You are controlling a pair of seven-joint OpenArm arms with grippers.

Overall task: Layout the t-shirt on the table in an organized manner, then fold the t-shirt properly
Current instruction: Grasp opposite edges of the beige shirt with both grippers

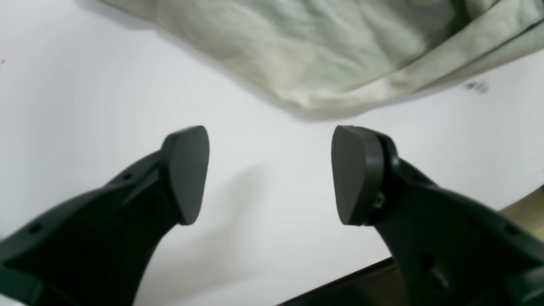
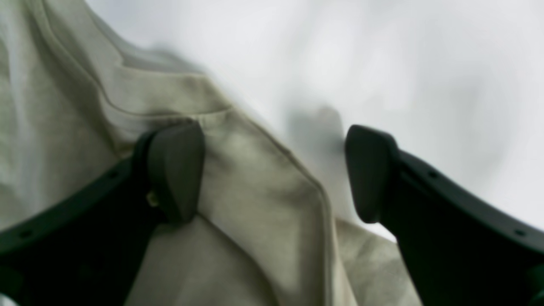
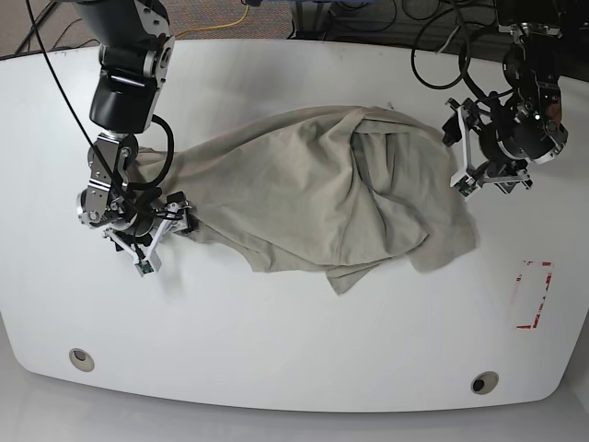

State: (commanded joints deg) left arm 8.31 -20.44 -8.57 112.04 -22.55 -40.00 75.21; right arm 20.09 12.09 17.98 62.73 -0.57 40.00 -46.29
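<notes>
Along the near edge the table [image 3: 276, 368] is bare apart from two round grommet holes [image 3: 81, 358], with a red tape rectangle [image 3: 534, 295] toward the right. Beyond that bare strip the t-shirt [image 3: 313, 198] lies in a crumpled heap across the middle of the table, folded over itself and far from flat, so the work looks to be in the laying-out stage, with folding not yet begun. The arms sit at opposite ends of the heap, probably so each can take an edge and draw the cloth apart. At the left end, the right gripper [image 2: 274, 170] hangs low over a seamed edge of the shirt; its jaws stand wide apart, one pad over the fabric and the other over bare table, nothing pinched between them. Farther back at the right end, the left gripper [image 1: 270, 174] is just beside the shirt's rim, apart from it; its jaws are likewise spread wide and empty, with only white table between the pads.
</notes>
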